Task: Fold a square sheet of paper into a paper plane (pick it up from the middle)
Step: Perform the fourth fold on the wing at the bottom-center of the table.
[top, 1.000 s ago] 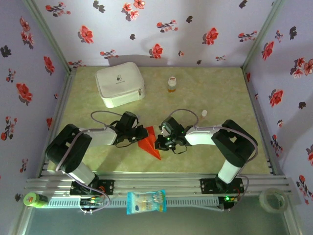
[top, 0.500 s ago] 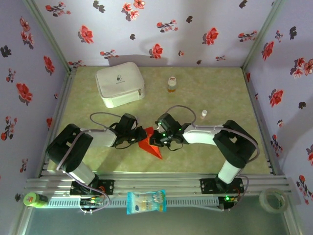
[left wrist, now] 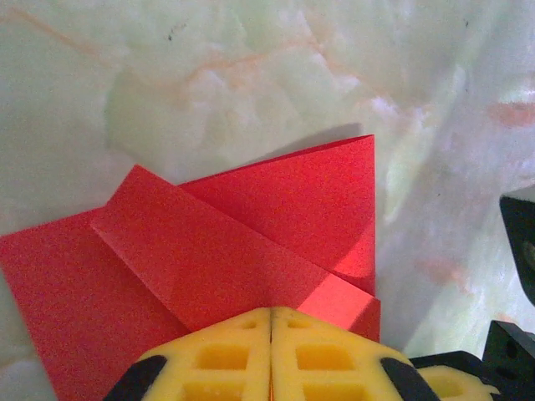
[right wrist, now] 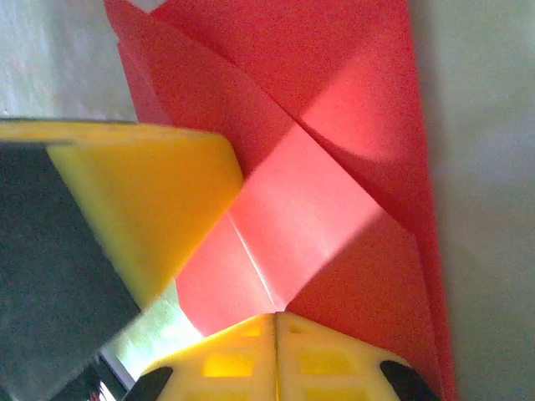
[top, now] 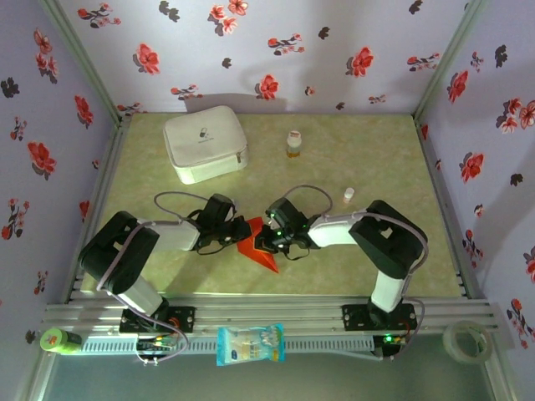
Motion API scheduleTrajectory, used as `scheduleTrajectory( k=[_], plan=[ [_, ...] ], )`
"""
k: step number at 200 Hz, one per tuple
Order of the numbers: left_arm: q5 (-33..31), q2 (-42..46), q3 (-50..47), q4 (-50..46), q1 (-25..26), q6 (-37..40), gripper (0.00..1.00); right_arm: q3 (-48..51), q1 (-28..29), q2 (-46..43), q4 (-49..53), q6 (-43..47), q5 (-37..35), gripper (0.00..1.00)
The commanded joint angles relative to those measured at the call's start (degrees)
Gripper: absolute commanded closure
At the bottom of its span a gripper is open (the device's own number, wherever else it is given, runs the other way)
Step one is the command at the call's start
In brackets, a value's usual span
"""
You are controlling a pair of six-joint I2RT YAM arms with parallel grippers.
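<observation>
Pale green marbled tabletop [top: 376, 159], walled in flowered fabric, carries the thin bright red square sheet of paper [top: 253, 246] near the front centre, between the arms. The sheet is only partly folded, with overlapping diagonal flaps and one pointed end. It is no dart yet, so several creases likely remain. The left gripper [top: 227, 234] and the right gripper [top: 269, 237] each have jaws together, tips pressing on the sheet. Further back, a white rounded zip case [top: 206, 144] is zipped, its contents hidden, and a small white-capped bottle [top: 292, 144] holds something amber.

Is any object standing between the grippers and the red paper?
Nothing visible does. The left gripper and the right gripper, both shut, have their tips over the paper, one from each side.
</observation>
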State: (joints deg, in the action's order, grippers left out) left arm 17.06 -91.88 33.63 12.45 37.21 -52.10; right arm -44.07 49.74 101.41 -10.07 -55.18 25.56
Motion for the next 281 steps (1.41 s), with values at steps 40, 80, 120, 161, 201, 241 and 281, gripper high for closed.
scheduleTrajectory(
  k=[40,80,120,161,201,241,281],
  plan=[
    [-3.5,-1.6,-3.7,-2.8,-1.0,-1.1,0.93,9.4,1.2,-6.3,1.9,-1.5,1.5,0.91],
    [-3.5,-1.5,-4.0,-2.7,-1.1,-1.5,0.94,13.5,2.4,-9.7,1.2,-2.0,2.1,0.91],
    [-3.5,-1.5,-4.4,-2.1,-1.3,-2.0,0.94,17.6,3.9,-11.9,1.0,-2.6,1.8,0.91],
    [-3.5,-1.6,-4.7,-1.6,-1.3,-2.3,0.94,20.9,3.9,-16.2,4.7,-0.5,0.6,0.92],
    [-3.6,-1.7,-4.8,-1.5,-1.5,-2.4,0.94,23.6,3.9,-20.1,6.8,0.2,0.7,0.92],
    [-3.2,-1.6,-4.7,-0.9,-1.5,-2.3,0.94,21.5,3.9,-22.0,11.9,1.5,-0.8,0.92],
    [-3.0,-0.6,-4.5,-1.0,-1.5,-1.9,0.93,14.9,3.2,-28.4,15.5,2.3,-2.3,0.92]
  ],
)
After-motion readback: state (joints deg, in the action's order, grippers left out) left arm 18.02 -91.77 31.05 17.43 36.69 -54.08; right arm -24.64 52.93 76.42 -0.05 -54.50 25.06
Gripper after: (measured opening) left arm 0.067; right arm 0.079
